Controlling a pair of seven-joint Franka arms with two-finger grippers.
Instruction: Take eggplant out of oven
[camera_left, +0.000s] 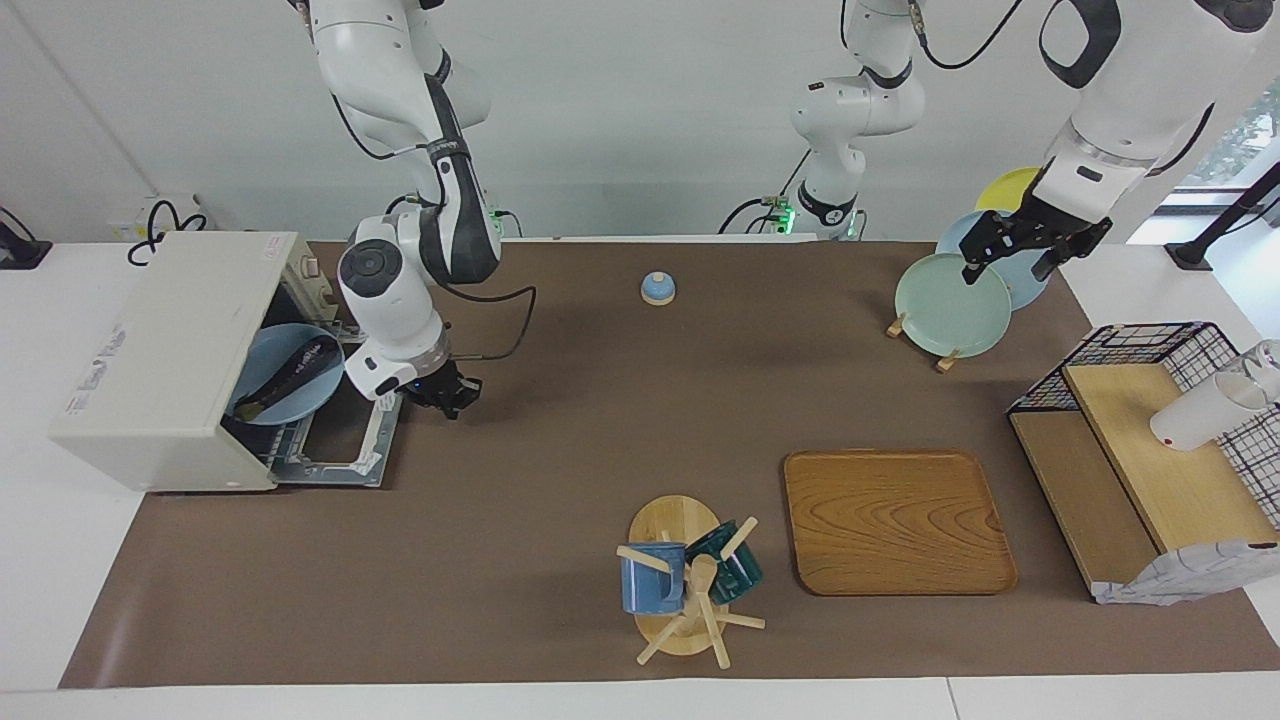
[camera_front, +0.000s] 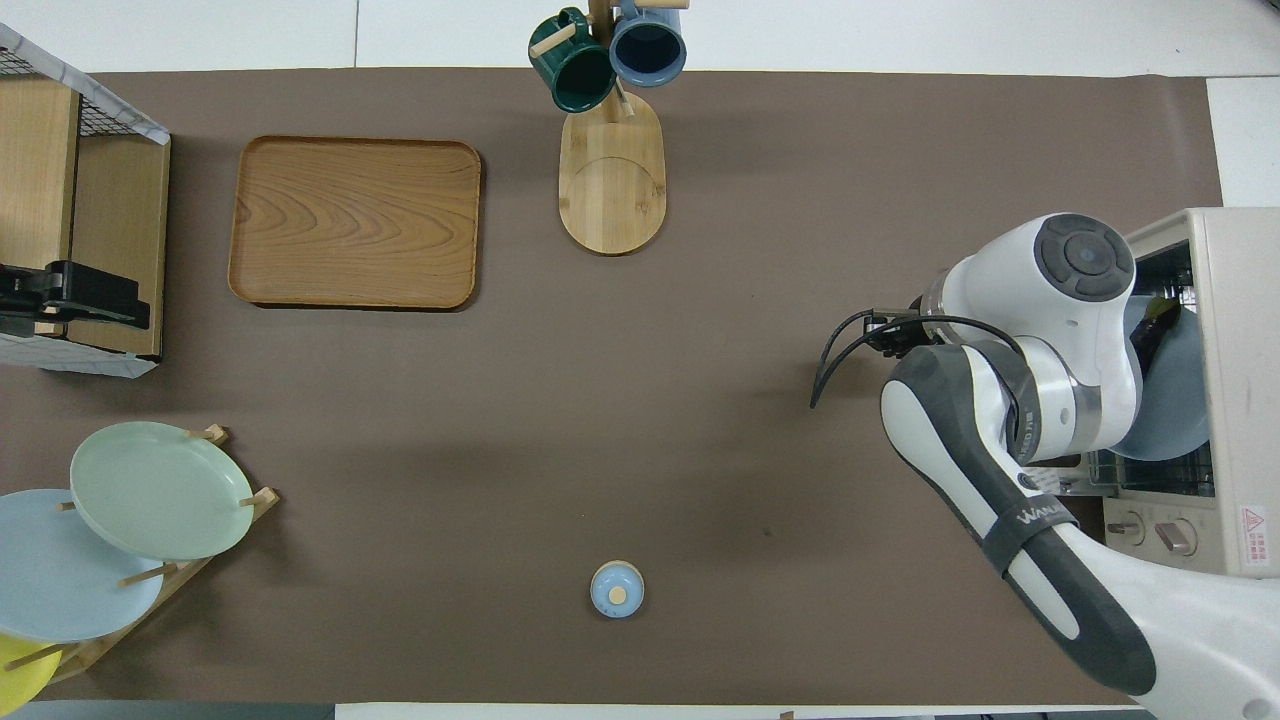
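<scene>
Where the oven (camera_left: 165, 360) sits at the right arm's end of the counter (camera_left: 560, 440), the facing view shows its door (camera_left: 335, 445) dropped flat onto the brown mat. A blue plate (camera_left: 287, 372) lies inside the mouth, and the eggplant (camera_left: 292, 373) rests on it. The eggplant's long axis runs slantwise across the plate: its stem end points down toward the oven's inner wall and away from the robots, while the dark blunt end points up toward the door opening and the robots. The right gripper (camera_left: 445, 393) hangs just outside the oven, over the mat beside the hinged door's outer edge, with nothing in it; whether its jaws are apart or together I cannot tell from this view. The left gripper (camera_left: 1010, 258) hovers by the wooden shelf, its jaws spread wide and empty, the arm waiting. A small blue bell (camera_left: 657, 288) stands nearer the robots, and a wooden tray (camera_left: 895, 520) and mug tree (camera_left: 685, 580) stand farther from them.

From overhead, the right arm's wrist covers part of the oven (camera_front: 1230, 390) opening. Only a dark tip of the eggplant (camera_front: 1152, 322) shows over the rim of the blue plate (camera_front: 1175, 400). The right gripper itself is hidden under the arm.
</scene>
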